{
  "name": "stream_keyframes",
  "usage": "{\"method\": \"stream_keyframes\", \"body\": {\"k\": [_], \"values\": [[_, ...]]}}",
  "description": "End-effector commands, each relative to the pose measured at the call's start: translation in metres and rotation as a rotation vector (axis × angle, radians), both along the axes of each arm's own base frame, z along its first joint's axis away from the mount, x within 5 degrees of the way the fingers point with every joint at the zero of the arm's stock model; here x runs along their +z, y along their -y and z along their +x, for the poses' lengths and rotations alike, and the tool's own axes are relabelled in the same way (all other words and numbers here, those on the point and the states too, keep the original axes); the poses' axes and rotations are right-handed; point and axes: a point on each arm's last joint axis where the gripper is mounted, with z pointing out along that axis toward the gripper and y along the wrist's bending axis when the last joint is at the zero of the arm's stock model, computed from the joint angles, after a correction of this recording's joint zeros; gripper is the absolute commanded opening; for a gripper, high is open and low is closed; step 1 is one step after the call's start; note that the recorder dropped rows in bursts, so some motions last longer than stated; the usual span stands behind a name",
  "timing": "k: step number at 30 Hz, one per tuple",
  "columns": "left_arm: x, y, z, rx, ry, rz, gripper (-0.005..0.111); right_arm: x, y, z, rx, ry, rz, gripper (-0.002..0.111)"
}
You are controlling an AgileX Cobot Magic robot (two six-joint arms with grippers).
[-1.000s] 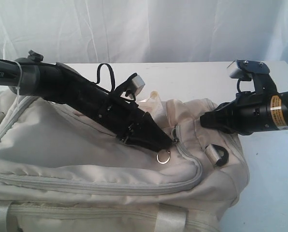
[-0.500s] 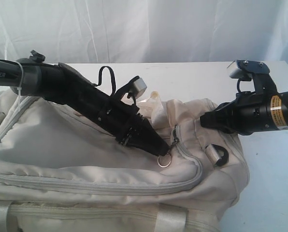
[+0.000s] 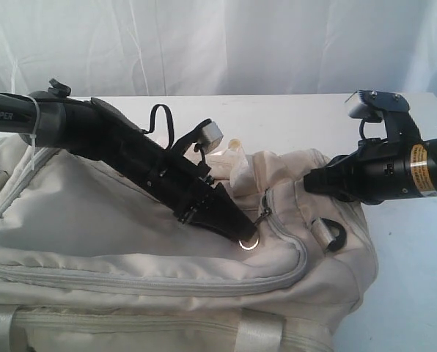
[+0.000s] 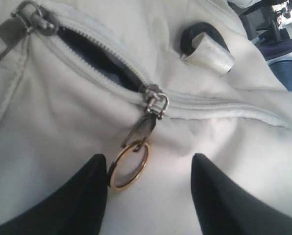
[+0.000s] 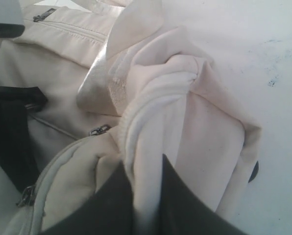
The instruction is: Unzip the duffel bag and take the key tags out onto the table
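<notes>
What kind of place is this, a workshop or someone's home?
Probably a robot test lab, not a home: a plain white curtain behind a white table, and black robot arms left and right at one bag.

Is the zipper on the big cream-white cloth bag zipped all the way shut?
No, the pale grey zipper gapes open beside its metal slider, showing dark lining inside the cream-white duffel bag.
</notes>
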Motion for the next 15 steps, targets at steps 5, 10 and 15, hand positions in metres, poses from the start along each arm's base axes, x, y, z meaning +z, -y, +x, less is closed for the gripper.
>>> {"method": "stream_keyframes", "body": {"k": [5, 10, 15], "values": [[-0.0164, 0.0097, -0.0108, -0.035, -0.09, -0.054, 0.05, 0.0009, 0.0013, 0.0013, -0.012, 0.009, 0.0, 0.0], [-0.0165, 0.0098, -0.0106, -0.04, -0.075, -0.06, 0.039, 0.001, 0.0013, 0.0013, -0.014, 0.009, 0.001, 0.0], [-0.0212, 0.006, -0.0133, -0.077, -0.071, 0.003, 0.039, 0.001, 0.0013, 0.0014, -0.015, 0.009, 0.003, 0.0]]}}
